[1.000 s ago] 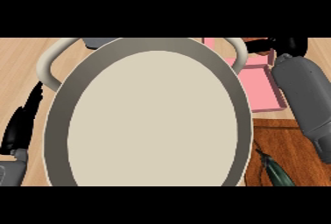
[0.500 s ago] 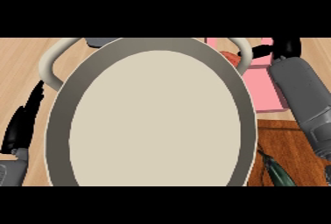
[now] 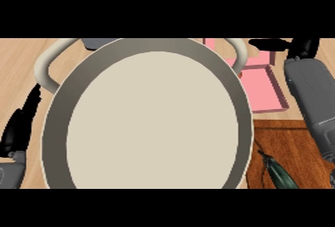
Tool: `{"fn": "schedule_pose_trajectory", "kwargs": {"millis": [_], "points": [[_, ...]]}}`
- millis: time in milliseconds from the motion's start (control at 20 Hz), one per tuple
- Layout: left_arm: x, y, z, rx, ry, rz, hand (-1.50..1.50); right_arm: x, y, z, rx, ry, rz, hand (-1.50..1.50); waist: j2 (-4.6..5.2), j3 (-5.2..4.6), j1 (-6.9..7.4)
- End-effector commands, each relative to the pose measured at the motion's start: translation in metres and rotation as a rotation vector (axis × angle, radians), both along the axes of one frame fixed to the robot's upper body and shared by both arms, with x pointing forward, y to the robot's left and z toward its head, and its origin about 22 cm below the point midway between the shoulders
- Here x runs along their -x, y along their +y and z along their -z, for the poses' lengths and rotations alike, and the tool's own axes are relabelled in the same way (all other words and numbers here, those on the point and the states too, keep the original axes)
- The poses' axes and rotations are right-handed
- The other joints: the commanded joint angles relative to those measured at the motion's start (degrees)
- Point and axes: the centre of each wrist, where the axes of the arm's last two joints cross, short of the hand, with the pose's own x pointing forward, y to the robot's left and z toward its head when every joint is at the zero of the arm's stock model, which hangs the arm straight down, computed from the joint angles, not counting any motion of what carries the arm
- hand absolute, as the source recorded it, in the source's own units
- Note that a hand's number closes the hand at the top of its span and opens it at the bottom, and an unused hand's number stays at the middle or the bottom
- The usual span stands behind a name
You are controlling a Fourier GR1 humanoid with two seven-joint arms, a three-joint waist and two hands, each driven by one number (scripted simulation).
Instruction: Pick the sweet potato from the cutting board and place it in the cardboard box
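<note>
Right hand (image 3: 270,44) at 1 o'clock, at the top edge of the view, black, above its grey forearm (image 3: 311,97), which runs down the 3 o'clock side; spread or closed: cannot tell, only a dark outline shows

Left hand (image 3: 20,126) at 9 o'clock by the left edge, fingers straight and pointing toward 12 o'clock, holding nothing, resting; just left of the rim of the pan

Oval pan (image 3: 56,128) fills most of the view: grey rim, beige inside, pale loop handles at 11 o'clock and 1 o'clock

Pink tray (image 3: 262,88) at 2 o'clock, shallow, raised edge, partly covered by the pan and its handle

Dark wooden board (image 3: 297,148) at 4 o'clock, just below the tray; a dark green object (image 3: 278,173) lies on it near the pan rim, kind not identifiable

Light wooden worktop (image 3: 20,62) shows at 10 o'clock

Sweet potato: cannot be made out anywhere in this view; the pan blocks the middle of the worktop. Cardboard box: likewise not identifiable
</note>
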Motion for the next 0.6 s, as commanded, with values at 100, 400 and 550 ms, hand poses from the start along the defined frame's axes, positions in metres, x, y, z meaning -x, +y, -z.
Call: {"fn": "schedule_pose_trajectory", "kwargs": {"millis": [100, 400, 550], "points": [[0.004, 0.000, 0.002, 0.014, 0.025, -0.022, 0.00, 0.016, -0.039, 0.004, -0.082, -0.141, 0.015, -1.50, -0.67, -0.04, -1.60], [0.013, 0.024, 0.002, -0.020, 0.014, -0.057, 0.00, 0.049, -0.095, 0.002, -0.122, -0.144, 0.038, -1.50, -1.14, -0.13, -2.83], [0.027, 0.020, 0.012, 0.010, 0.023, -0.070, 0.00, 0.070, -0.108, -0.004, -0.125, -0.124, 0.068, -1.50, -1.61, -0.20, -3.73]]}}
